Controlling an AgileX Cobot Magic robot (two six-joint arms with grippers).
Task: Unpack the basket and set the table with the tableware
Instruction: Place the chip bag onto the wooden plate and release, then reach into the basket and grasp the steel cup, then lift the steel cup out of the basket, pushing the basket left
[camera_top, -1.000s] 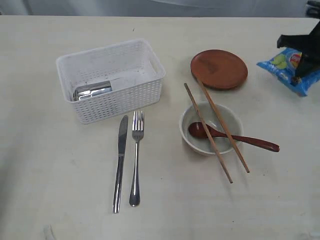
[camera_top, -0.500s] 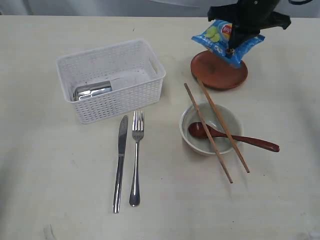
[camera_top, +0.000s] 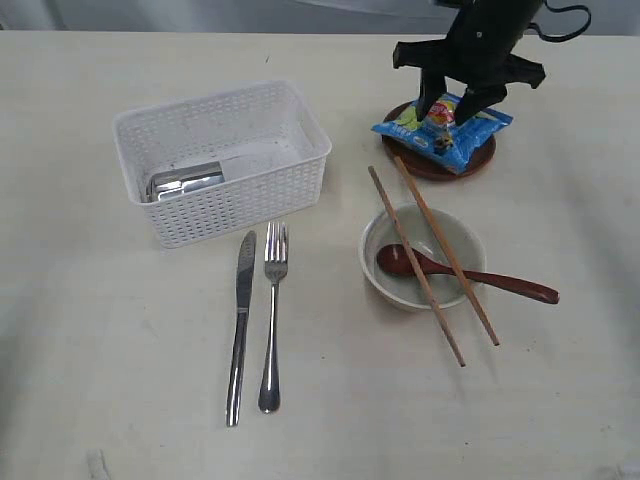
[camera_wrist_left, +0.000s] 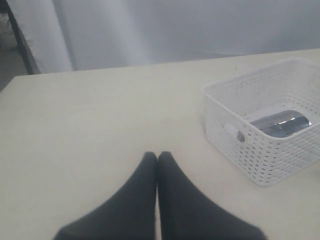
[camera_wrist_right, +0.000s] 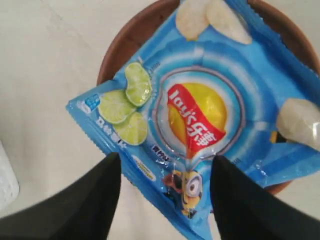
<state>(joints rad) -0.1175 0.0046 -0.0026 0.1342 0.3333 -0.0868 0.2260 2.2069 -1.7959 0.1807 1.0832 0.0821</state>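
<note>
The right hand (camera_top: 449, 115) stands apart astride the chips bag (camera_top: 440, 128) on the plate (camera_top: 483, 155) — lift straight up before crossing to the basket (camera_top: 240, 200) at nine o'clock.

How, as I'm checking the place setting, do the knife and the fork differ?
The knife ends in a plain blade; the fork ends in tines. The knife lies slightly tilted; the fork lies straighter. Both are shiny steel, flat on the table, heads toward the basket.

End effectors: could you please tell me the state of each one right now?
Left end effector: closed, empty.
Right end effector: open, above the chips bag lying on the plate.
</note>
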